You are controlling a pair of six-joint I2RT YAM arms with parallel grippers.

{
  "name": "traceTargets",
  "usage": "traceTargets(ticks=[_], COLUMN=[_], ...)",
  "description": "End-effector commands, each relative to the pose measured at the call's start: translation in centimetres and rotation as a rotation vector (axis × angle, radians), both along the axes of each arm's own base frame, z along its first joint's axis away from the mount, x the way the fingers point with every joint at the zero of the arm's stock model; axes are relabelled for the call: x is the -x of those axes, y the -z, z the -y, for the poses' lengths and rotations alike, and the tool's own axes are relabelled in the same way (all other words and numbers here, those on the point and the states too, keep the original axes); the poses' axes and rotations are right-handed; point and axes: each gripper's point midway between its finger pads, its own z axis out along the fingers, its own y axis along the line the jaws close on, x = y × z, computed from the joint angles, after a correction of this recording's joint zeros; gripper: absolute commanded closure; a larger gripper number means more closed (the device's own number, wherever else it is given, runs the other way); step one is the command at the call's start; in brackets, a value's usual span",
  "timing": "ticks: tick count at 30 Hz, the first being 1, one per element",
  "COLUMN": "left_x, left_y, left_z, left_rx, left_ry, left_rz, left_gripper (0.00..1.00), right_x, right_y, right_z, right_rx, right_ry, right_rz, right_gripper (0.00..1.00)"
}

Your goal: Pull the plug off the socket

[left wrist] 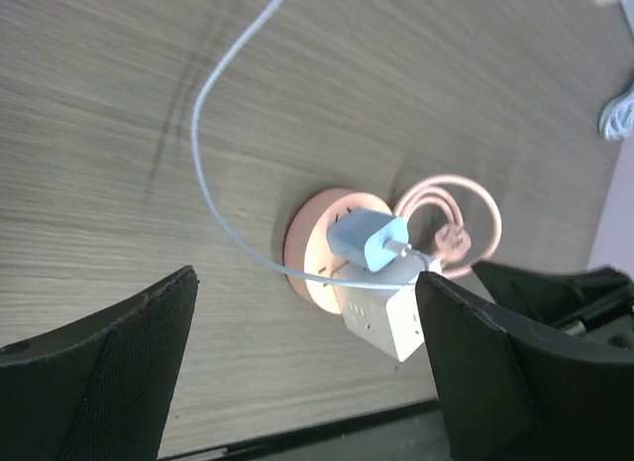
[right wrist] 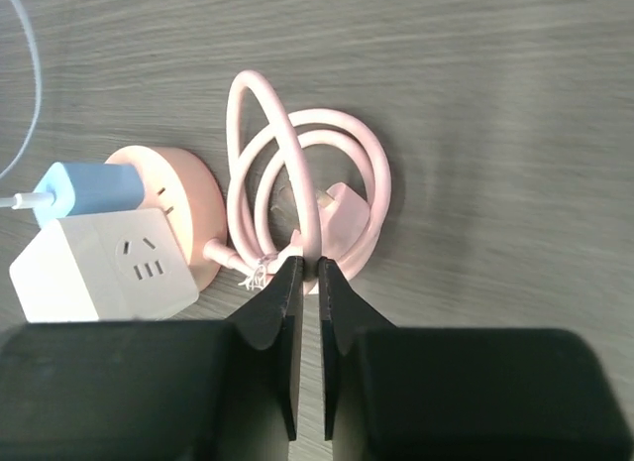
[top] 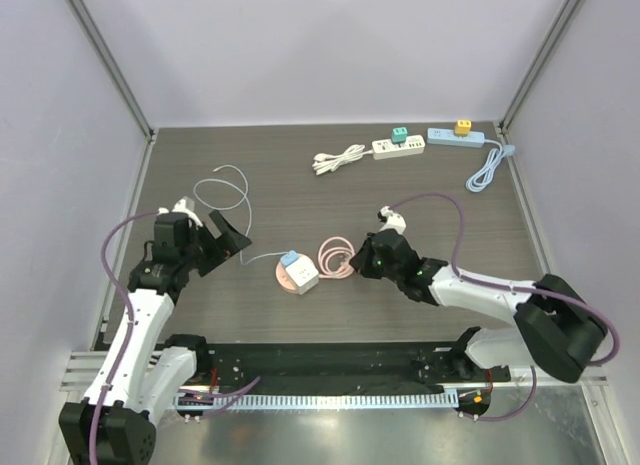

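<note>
A round pink socket (top: 289, 280) lies on the dark table with a blue plug (top: 290, 258) and a white cube adapter (top: 305, 277) in it. The plug's thin pale cable (top: 225, 185) loops off to the left. The socket's pink cord (top: 335, 257) is coiled to its right. My left gripper (top: 228, 237) is open and empty, left of the socket, which its wrist view shows (left wrist: 315, 233) with the plug (left wrist: 369, 239) ahead of the gripper (left wrist: 305, 283). My right gripper (right wrist: 309, 268) is shut on a strand of the pink cord (right wrist: 297, 173), right of the socket (right wrist: 193, 198).
At the back stand a white power strip (top: 385, 148) with a green plug, a blue strip (top: 456, 137) with a yellow plug, a white coiled cord (top: 338, 159) and a blue cord (top: 488, 170). Walls enclose the table on three sides.
</note>
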Motion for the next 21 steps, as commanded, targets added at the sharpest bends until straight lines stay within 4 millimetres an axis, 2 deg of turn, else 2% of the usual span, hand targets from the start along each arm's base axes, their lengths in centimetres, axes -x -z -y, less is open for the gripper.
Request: traceTargets(ticks=[1, 3, 5, 6, 7, 10, 11, 13, 14, 15, 17, 21], left_x=[-0.4, 0.3, 1.1, 1.5, 2.1, 2.8, 3.3, 3.7, 3.8, 4.2, 4.3, 4.6], left_y=[-1.7, -1.1, 0.3, 0.4, 1.2, 1.1, 1.9, 1.4, 2.0, 1.9, 2.0, 3.6], left_z=[3.4, 4.9, 5.4, 6.2, 6.3, 6.6, 6.6, 6.7, 6.9, 7.4, 8.0, 9.2], left_rx=[0.072, 0.071, 0.064, 0.075, 0.078, 0.112, 0.119, 0.164, 0.178, 0.201, 0.230, 0.248], left_ry=[0.113, 0.163, 0.175, 0.194, 0.199, 0.194, 0.191, 0.178, 0.187, 0.207, 0.228, 0.282], left_rz=[0.107, 0.107, 0.086, 0.094, 0.092, 0.136, 0.133, 0.172, 0.179, 0.184, 0.192, 0.158], left_gripper=[0.09, 0.11, 0.14, 0.14, 0.17, 0.24, 0.26, 0.34, 0.36, 0.38, 0.46, 0.62], right_x=[0.2, 0.4, 0.9, 1.2, 1.5, 1.8, 1.8, 2.1, 2.1, 2.0, 2.1, 3.1], right_y=[-0.3, -0.4, 0.0, -0.1, 0.0, -0.9, -1.2, -2.0, -2.2, -2.8, -3.2, -4.7], right_z=[2.5, 3.6, 4.4, 4.8, 5.2, 6.0, 6.3, 6.6, 6.7, 6.7, 6.2, 2.5], right_rx=[0.066, 0.092, 0.128, 0.143, 0.171, 0.233, 0.251, 0.291, 0.303, 0.316, 0.315, 0.164], right_ry=[0.031, 0.043, 0.044, 0.040, 0.032, 0.011, 0.004, -0.024, -0.029, -0.031, -0.065, -0.208], right_rz=[0.064, 0.075, 0.067, 0.062, 0.053, 0.056, 0.058, 0.050, 0.047, 0.041, 0.038, 0.036], right_gripper=[0.84, 0.77, 0.71, 0.65, 0.62, 0.45, 0.40, 0.26, 0.18, 0.03, 0.00, 0.00])
